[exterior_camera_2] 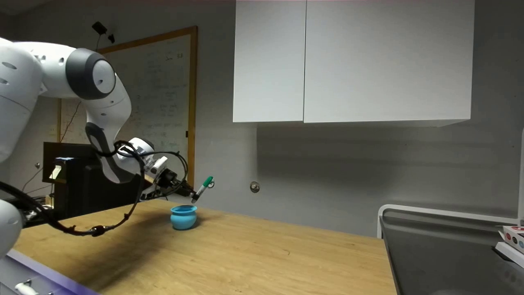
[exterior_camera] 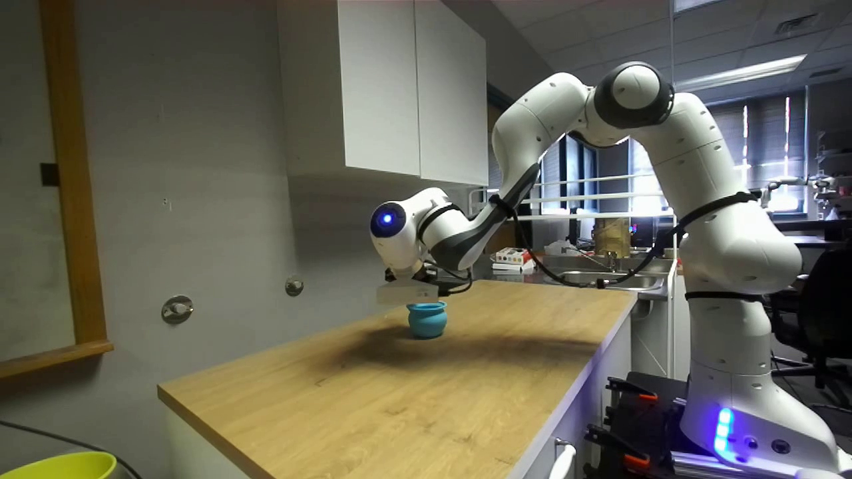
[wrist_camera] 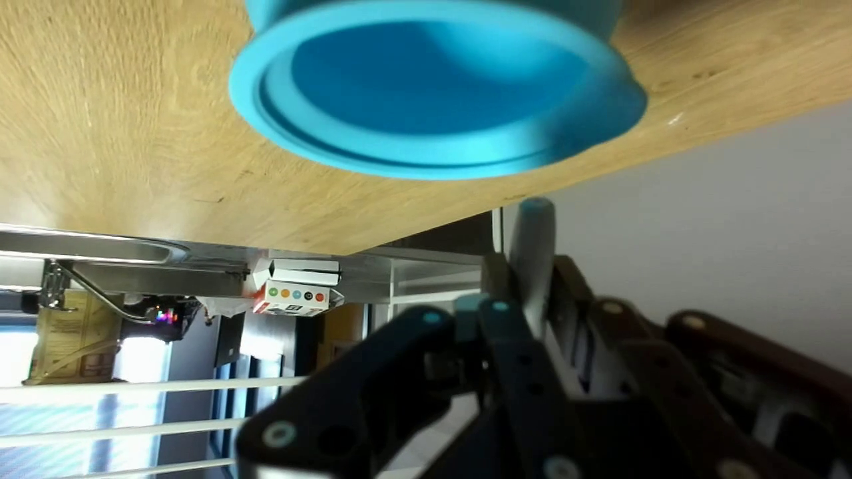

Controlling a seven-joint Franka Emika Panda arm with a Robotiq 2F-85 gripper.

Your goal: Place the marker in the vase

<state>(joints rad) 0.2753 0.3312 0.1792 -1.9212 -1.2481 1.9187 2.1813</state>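
with the claw (wrist_camera: pixel 532 283) pinching the tilted marker (exterior_camera_2: pixel 202 189) just higher than the vase (exterior_camera_2: pixel 183 218) on the surface (exterior_camera_2: pixel 286 262), it seems best to centre the lower end over the opening, steepen it, and release only inside

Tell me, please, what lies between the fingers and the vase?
Only one end of the marker, sticking out of the fingers toward the vase. Past it is a bare gap, as the wrist view shows.
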